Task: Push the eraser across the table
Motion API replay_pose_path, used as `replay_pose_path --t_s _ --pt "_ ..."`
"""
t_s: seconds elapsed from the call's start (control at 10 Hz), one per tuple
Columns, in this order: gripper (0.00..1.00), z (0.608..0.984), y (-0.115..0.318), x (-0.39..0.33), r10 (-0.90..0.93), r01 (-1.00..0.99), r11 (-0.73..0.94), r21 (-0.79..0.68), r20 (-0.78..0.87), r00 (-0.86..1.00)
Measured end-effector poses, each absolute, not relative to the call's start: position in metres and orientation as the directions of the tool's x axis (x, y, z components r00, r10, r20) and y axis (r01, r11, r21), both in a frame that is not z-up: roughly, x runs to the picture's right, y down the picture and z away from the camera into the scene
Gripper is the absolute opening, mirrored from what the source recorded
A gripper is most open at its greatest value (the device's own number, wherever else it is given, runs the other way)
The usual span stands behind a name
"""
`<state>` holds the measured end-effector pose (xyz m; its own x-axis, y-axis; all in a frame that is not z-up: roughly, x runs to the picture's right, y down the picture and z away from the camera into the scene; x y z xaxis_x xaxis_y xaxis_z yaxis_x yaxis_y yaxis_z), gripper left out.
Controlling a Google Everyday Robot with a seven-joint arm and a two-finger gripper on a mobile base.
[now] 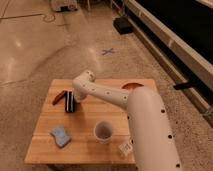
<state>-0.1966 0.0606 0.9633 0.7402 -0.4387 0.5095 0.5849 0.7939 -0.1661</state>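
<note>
The eraser [70,101], a small black block with thin pale stripes, sits on the light wooden table [45,150] left of its middle. My white arm reaches from the lower right across the table. My gripper [75,98] is at the arm's far end, right against the eraser's right side. A small red-brown elongated item [59,97] lies just left of the eraser.
A blue sponge-like pad [61,135] lies near the front left. A white cup [103,132] stands front of centre. A small pale box [125,148] is at the front edge by the arm. A red-brown dish [131,86] sits at the back right. A blue cross [107,51] marks the floor.
</note>
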Motion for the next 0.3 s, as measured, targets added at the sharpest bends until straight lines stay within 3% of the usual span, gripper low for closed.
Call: replay_pose_path --t_s 0.3 --pt "0.14 0.957 0.061 -0.212 -0.447 0.614 0.774 -0.157 0.552 0.704"
